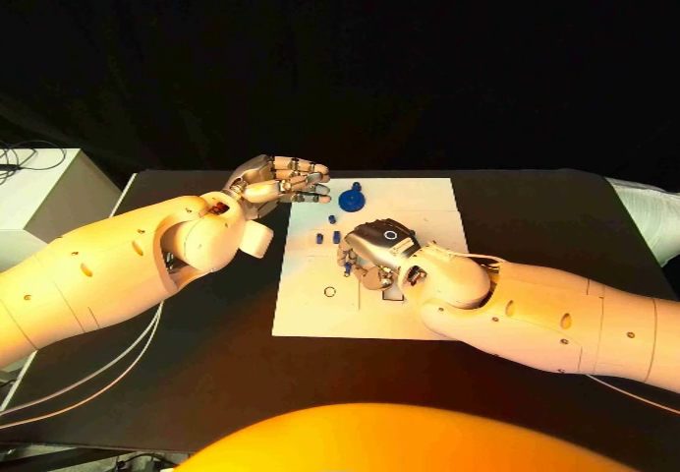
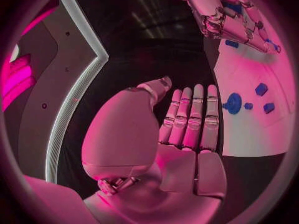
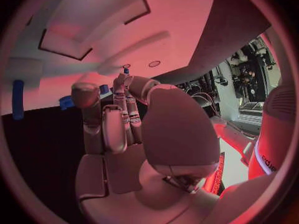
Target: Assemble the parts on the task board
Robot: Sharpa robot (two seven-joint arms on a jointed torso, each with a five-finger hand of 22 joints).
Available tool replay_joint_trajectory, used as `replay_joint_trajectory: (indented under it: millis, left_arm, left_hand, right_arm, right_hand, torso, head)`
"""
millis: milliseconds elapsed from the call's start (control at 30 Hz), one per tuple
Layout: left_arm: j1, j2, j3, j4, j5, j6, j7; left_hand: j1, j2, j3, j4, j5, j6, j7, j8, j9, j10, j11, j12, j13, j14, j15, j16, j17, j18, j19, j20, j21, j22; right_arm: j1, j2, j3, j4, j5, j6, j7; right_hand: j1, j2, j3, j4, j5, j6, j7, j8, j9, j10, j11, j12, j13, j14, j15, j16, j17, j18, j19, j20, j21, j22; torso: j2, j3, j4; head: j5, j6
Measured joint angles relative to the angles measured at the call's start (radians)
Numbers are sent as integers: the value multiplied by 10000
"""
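On the left side of the black counter point(image 1: 198, 364), the left hand point(image 1: 281, 179) hangs just past the top left corner of the task board point(image 1: 319, 315). Its fingers point(image 2: 190, 119) are straight and lie side by side, and they hold nothing. Close to those fingertips, on the top part of the white board, sits a round blue part point(image 1: 350, 201), and it is not touching them. In the left wrist view the same round part point(image 2: 232, 103) lies just beside the fingertips, with two small blue parts point(image 2: 262, 89) a little farther off on the board. Below the round part, near the middle of the board, some small blue pegs point(image 1: 327, 238) stand in a short row. Lower down on the left side of the board there is a small drawn black circle. To the right of the pegs, the right hand point(image 1: 380, 254) is over the middle of the board, palm down, with its fingers point(image 3: 118, 119) curled toward the white plate. A tiny blue piece point(image 3: 126, 70) shows at the tips of these fingers, but I cannot tell if they pinch it or only touch it. More blue parts point(image 3: 17, 99) lie on the board near that hand.
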Motion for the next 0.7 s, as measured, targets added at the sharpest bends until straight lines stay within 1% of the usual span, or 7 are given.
replay_joint_trajectory:
  millis: [400,700]
  left_arm:
    - [0,-3,0,-3,2,6,-31]
    - [0,-20,2,6,4,10,-50]
  left_hand:
    - [0,0,0,0,0,0,0,0,-3,0,0,0,0,0,0,0,7,0,20,-21,0,-13]
    - [0,0,0,0,0,0,0,0,-9,0,0,0,0,0,0,0,6,0,37,-37,0,-20]
  right_arm:
    - [-19,21,-11,-32,-39,8,-6]
    - [-67,107,-30,-159,-80,13,-13]
  right_hand:
    - [-13,-13,-1,0,-1,-1,-1,-2,-1,-3,3,1,5,0,0,0,-15,0,0,0,0,13]
    - [-8,-18,-1,1,-3,4,4,-4,-6,-4,5,-2,11,0,0,0,-14,0,0,0,0,13]
  torso:
    - [-4,1,-2]
    - [1,1,1]
  head:
    - [15,0]
    - [12,-1]
